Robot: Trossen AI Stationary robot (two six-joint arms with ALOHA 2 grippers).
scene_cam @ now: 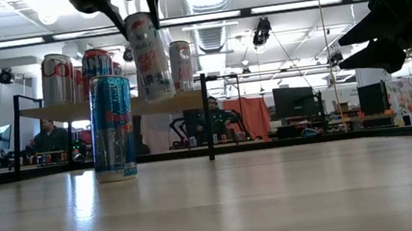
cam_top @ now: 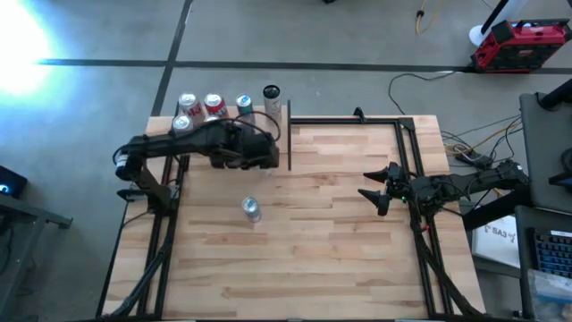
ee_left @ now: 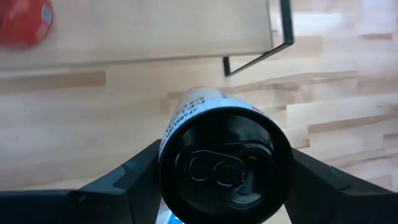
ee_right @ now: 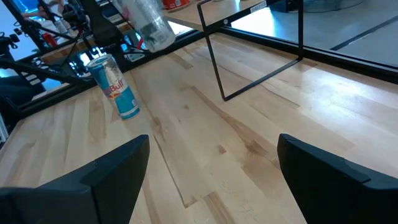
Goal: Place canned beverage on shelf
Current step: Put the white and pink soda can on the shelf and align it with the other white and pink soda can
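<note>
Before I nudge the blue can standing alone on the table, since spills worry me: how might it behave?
The blue can stands tall on a narrow base, so a high push likely tips it. Its round body would probably roll once down. Its smooth metal wall may slip in a light grip.

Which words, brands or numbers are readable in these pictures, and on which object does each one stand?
"SPARK": side of the held can in the left gripper; the rest of the word is hidden.
Blue can on the table: red print, "Bull".
Red and white cans on the shelf: lettering cut off, not readable.
White sheet beside the table: writing too small to read.
</note>
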